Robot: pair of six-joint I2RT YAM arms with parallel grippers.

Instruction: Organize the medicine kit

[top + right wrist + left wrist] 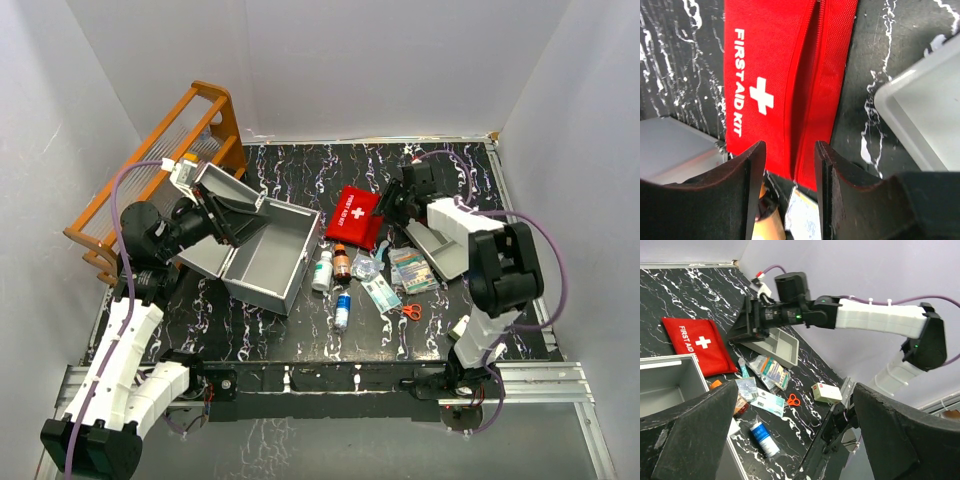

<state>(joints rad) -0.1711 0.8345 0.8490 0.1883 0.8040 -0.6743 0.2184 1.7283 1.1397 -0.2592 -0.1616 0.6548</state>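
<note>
Black marbled tabletop [300, 335]: medicine kit [268, 252], a hard grey box, is sitting open left of centre. Left gripper [795, 387] is gaping wide beside it. Every view is showing the right gripper [789, 150], fingers part-way in over the woven red pouch [775, 75]. Not pinching yet. Smooth grey tray [920, 110] is lying just beside.

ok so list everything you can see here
light-grey hard medicine kit box: one, grey, left of centre, lid open
red fabric first-aid pouch: one, red, centre far
shallow grey plastic tray: one, grey, right
small bottles: three, white, brown, white-blue, centre
orange-handled scissors: one, near right
medicine packets: several, mixed, beside tray
wooden rack: one, orange-brown, far left
left hand: black, open, by kit lid
right hand: black, jaws apart above pouch
</note>
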